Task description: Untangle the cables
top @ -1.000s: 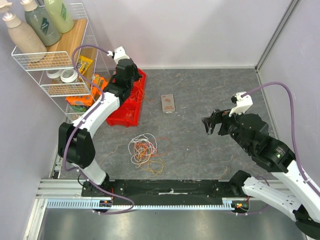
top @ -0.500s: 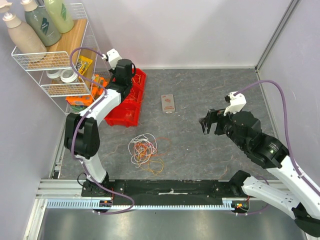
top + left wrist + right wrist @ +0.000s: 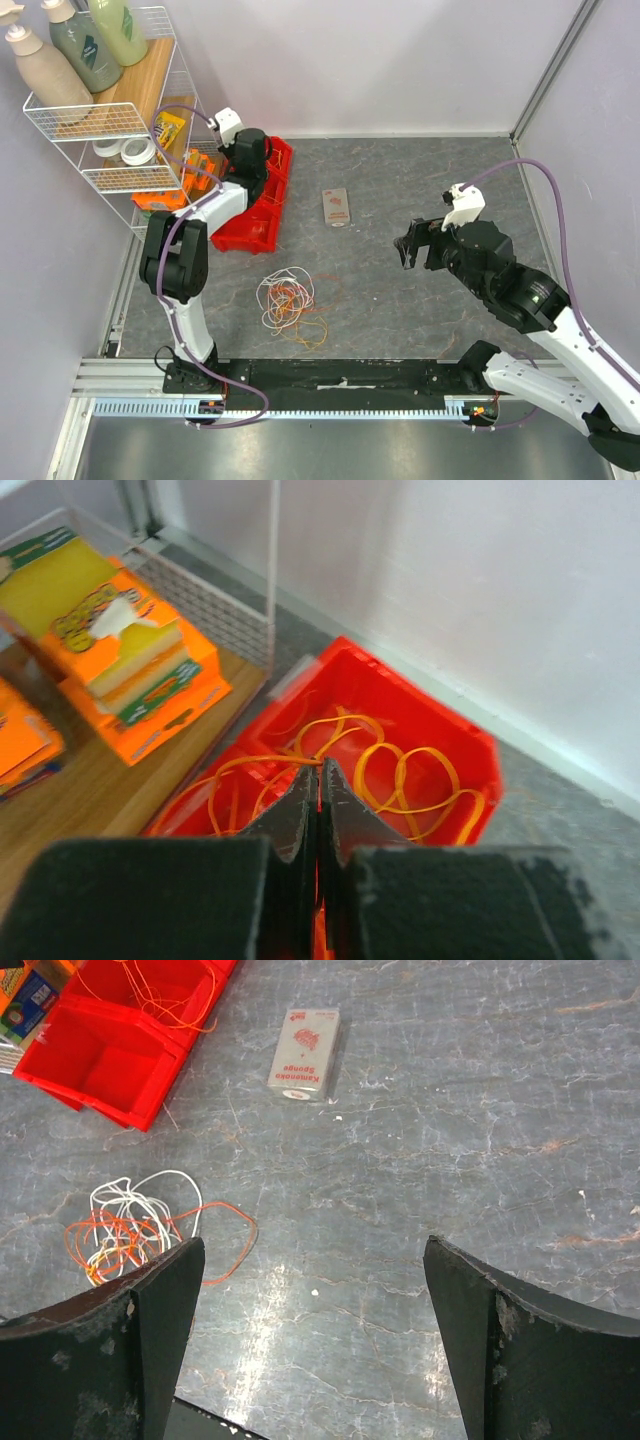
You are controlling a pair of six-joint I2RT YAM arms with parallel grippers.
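Left gripper (image 3: 318, 780) has drawn back, closed above orange cables (image 3: 420, 780).

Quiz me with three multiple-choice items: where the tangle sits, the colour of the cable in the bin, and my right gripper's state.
1. Where is the white-and-orange tangle?
A. in the red bin
B. on the table, nearer the arms' bases than the bin
C. in the right gripper

2. What colour is the cable in the red bin?
A. white
B. orange
C. blue

3. The right gripper is:
A. shut on a cable
B. shut, empty
C. open, empty

Answers: B, the overhead view shows it on the grey surface; B, orange loops lie inside the bin; C, its fingers stand wide apart with nothing between them.
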